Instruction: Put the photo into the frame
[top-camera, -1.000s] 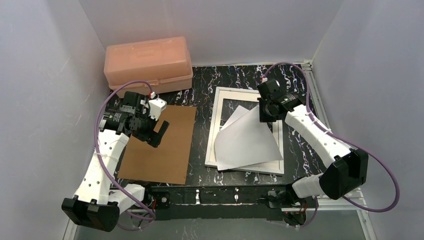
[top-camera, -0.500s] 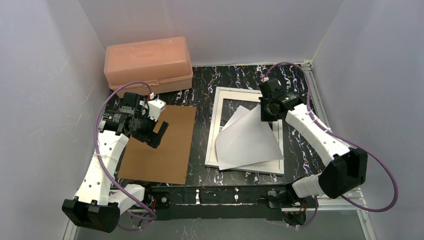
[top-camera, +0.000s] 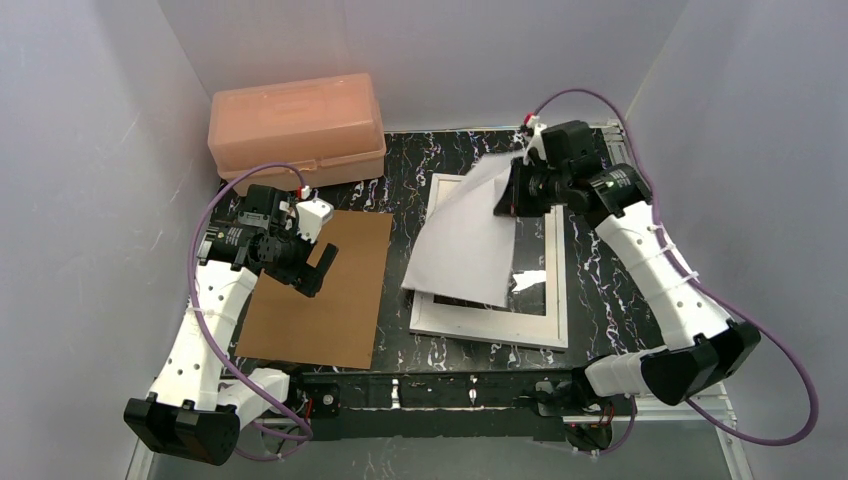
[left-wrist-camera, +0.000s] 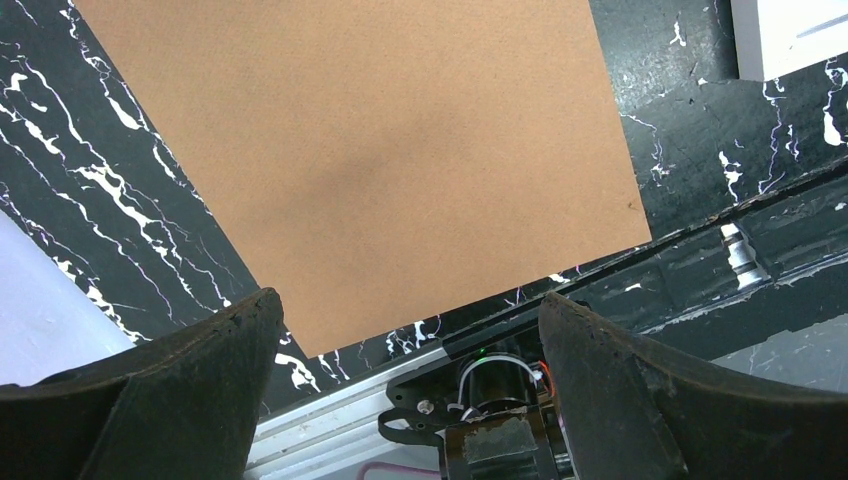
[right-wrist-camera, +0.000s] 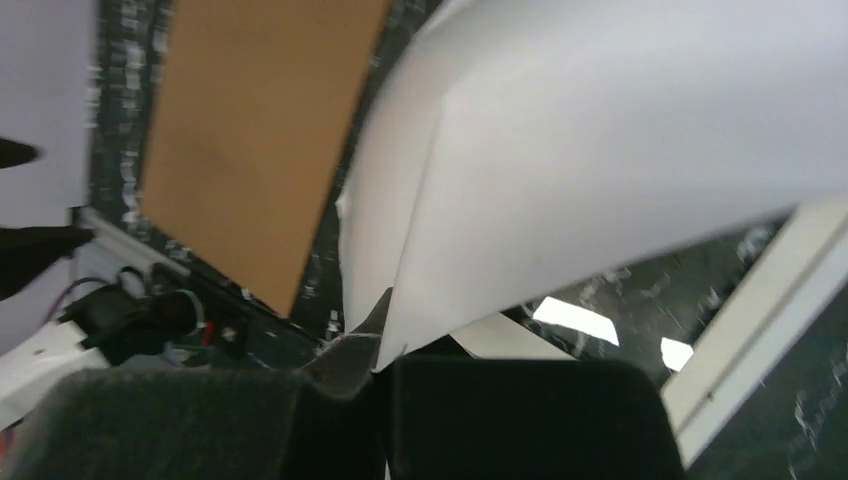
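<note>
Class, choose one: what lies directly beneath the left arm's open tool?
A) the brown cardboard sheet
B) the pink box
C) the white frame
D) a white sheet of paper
A: seen from the left wrist, the left tool hangs open over the brown cardboard sheet.

The table (top-camera: 400, 165) is black with white marble-like veins. The box (top-camera: 296, 125) is salmon pink. The board (top-camera: 325, 290) is plain cardboard brown. The photo (top-camera: 465, 245) shows its plain white back. The frame (top-camera: 490, 328) is white. The left arm (top-camera: 200, 340) and right arm (top-camera: 650, 265) are white with black joints.
</note>
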